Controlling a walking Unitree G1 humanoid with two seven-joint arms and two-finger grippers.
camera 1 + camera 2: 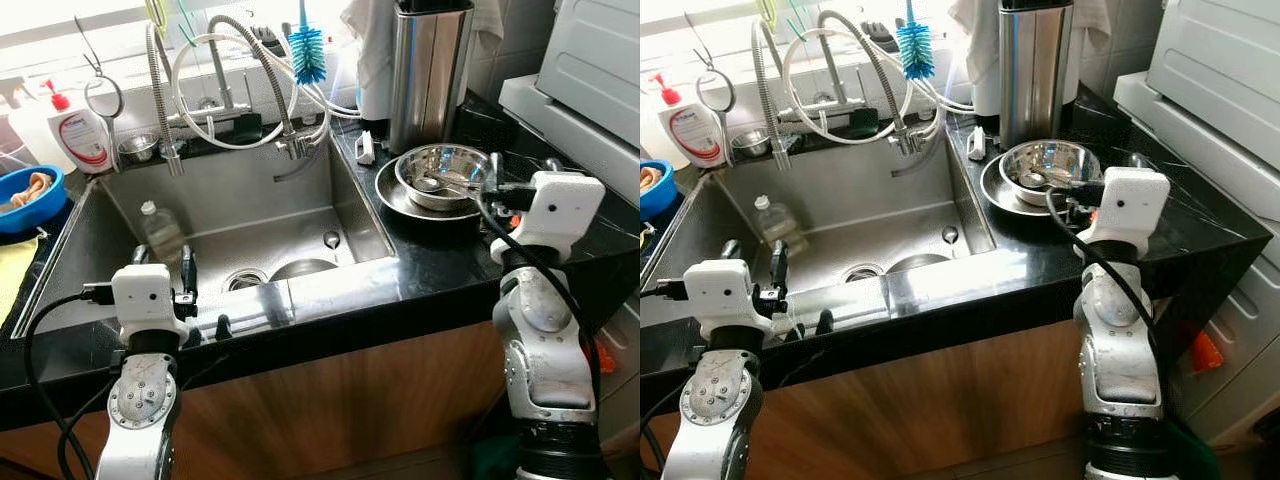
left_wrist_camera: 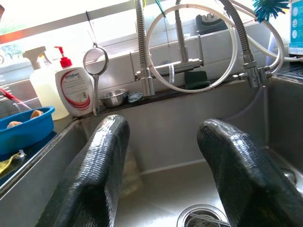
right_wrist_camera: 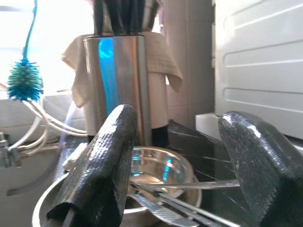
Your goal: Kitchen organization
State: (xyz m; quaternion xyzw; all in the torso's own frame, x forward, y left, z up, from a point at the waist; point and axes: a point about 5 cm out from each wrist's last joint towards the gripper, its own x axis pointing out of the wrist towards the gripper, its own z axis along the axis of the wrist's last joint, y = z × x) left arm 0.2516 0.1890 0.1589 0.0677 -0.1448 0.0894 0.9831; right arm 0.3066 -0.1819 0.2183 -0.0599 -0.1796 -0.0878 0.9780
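Observation:
A steel bowl [image 1: 442, 175] holding cutlery [image 3: 189, 201] rests on a steel plate [image 1: 392, 198] on the black counter, right of the sink [image 1: 250, 215]. My right gripper [image 1: 520, 170] hovers open just right of the bowl and points at it; in the right wrist view its fingers [image 3: 102, 170] frame the bowl [image 3: 156, 168]. A clear plastic bottle [image 1: 160, 232] lies inside the sink at its left. My left gripper [image 1: 163, 262] is open over the sink's front left edge, near the bottle. A round steel dish [image 1: 300, 268] sits by the drain [image 1: 243, 280].
A tall steel utensil holder [image 1: 428, 70] stands behind the bowl. Coiled faucet hoses [image 1: 240, 90], a blue bottle brush [image 1: 307, 50], a soap dispenser [image 1: 80, 135] and a small steel bowl [image 1: 138, 147] line the back. A blue bowl [image 1: 28, 195] sits far left, a white appliance [image 1: 590, 70] right.

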